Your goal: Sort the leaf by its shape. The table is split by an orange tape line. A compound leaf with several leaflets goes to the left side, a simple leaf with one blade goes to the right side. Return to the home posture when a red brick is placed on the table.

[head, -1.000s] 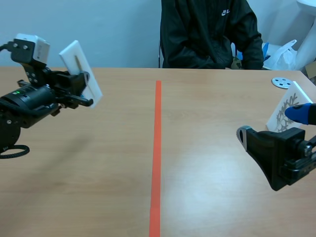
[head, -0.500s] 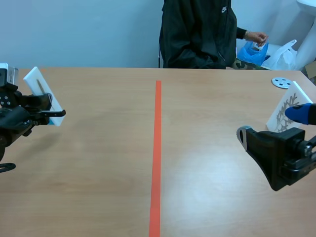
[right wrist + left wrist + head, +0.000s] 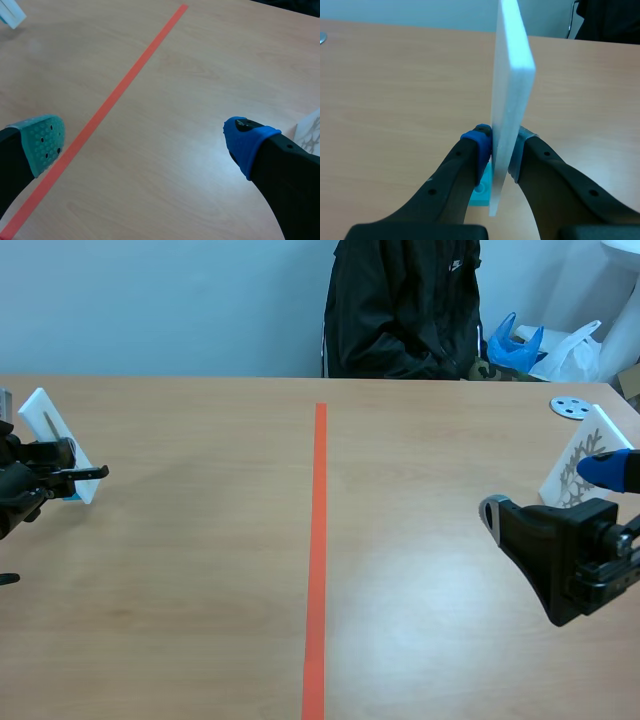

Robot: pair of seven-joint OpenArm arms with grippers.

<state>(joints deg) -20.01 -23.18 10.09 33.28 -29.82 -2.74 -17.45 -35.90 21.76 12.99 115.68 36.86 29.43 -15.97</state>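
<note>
Left claw (image 3: 502, 147) pinches the white leaf card (image 3: 512, 75) upright at the tabletop's (image 3: 395, 75) nine o'clock side, so ease open only once its blue base (image 3: 481, 192) sits flat, right claw (image 3: 145, 145) gaping wide.

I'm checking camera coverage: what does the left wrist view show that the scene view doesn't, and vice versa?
Only the left wrist view: the blue pad of the left pincer pressed against the white card. Only the scene view: the orange tape line, the open right pincer, a leaf-print card and a grey disc. Both: the card in that pincer, and the table.
</note>
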